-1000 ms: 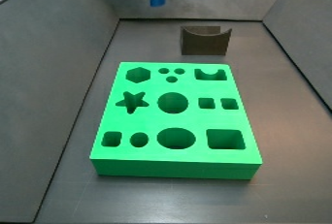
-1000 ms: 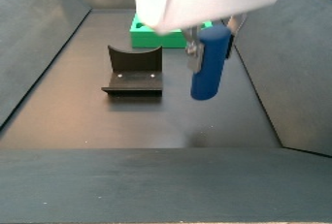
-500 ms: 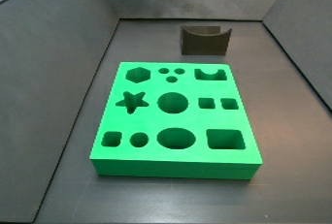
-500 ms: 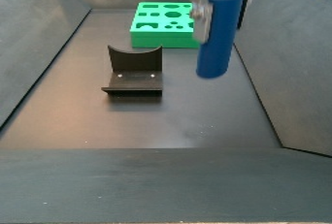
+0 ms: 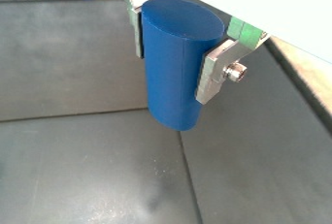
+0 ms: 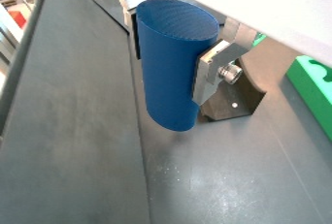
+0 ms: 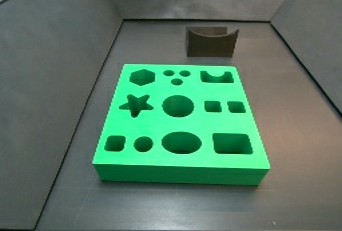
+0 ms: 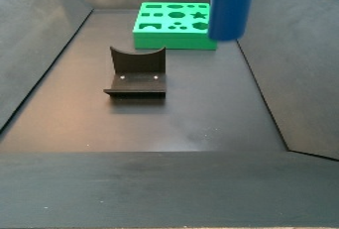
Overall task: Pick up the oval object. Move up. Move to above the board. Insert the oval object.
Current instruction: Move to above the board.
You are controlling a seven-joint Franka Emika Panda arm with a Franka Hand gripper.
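Observation:
The oval object, a tall smooth blue peg, hangs upright with my gripper shut on it. Silver fingers press its two sides in both wrist views. In a side view the oval object hangs high above the floor, near the right edge of the board, and the gripper is mostly cut off at the frame's upper edge. The board, a thick green slab with several shaped holes, lies flat on the dark floor. There neither peg nor gripper shows.
The fixture, a dark L-shaped bracket, stands beyond the board's far end; it shows again as fixture and fixture below the peg. A corner of the board shows beside it. Grey sloping walls enclose the floor.
The gripper has lifted the oval object higher. It has risen out of one side view's upper edge.

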